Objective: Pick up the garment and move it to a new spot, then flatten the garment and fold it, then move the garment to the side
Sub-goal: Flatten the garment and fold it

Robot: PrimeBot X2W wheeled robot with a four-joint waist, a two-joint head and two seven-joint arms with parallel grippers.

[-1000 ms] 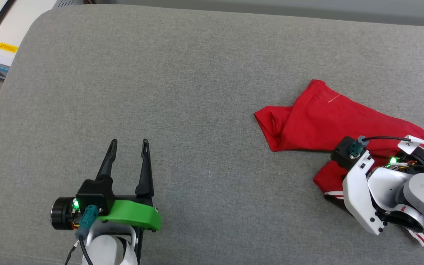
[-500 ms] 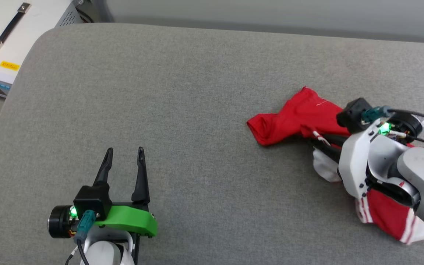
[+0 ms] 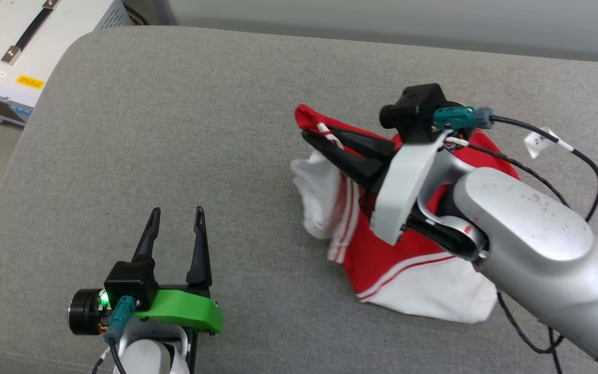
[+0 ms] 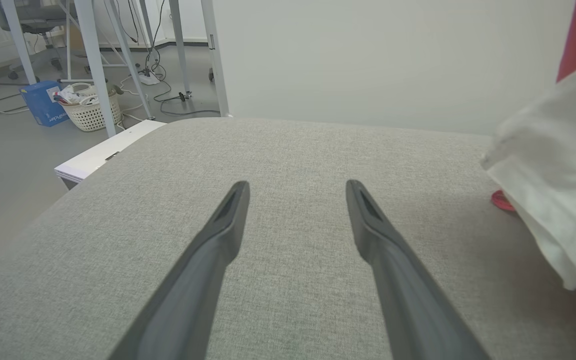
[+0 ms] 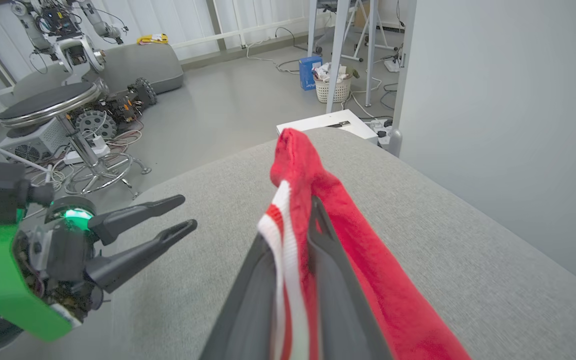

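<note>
The right hand (image 3: 313,132) is clamped nearly closed on a striped edge of the red T-shirt (image 3: 369,265) with white sleeves and red-and-white striped trim. In the right wrist view that stripy band runs straight down between the two dark fingers. No luck reading any print on the front: the shirt's all bunched up and the pale grey right forearm (image 3: 532,228) sits right over its middle. One fingertip is buried under a fold too.

The shirt is on the right half of the grey fabric-covered surface (image 3: 174,104), pinched end toward the far edge, white part trailing toward the near edge. Honestly can't tell how much is lifted and how much is lying down. In the left wrist view it's just a white flap plus a sliver of red, cut off at the frame's right side.

The left hand (image 3: 178,210) is spread wide open with nothing in it, over the left half by the near edge, well apart from the shirt.

Other stuff:
- A white case with a black handle and yellow label (image 3: 65,36) sits just past the far left corner.
- A white tag on a black cable (image 3: 537,140) loops off the right wrist.
- On the floor beyond there's a white woven basket (image 4: 90,107) beside a blue box (image 4: 43,102), among pale table legs.
- A round black stool top (image 5: 48,102) has some tangled robot gear behind it, too small to make out.
</note>
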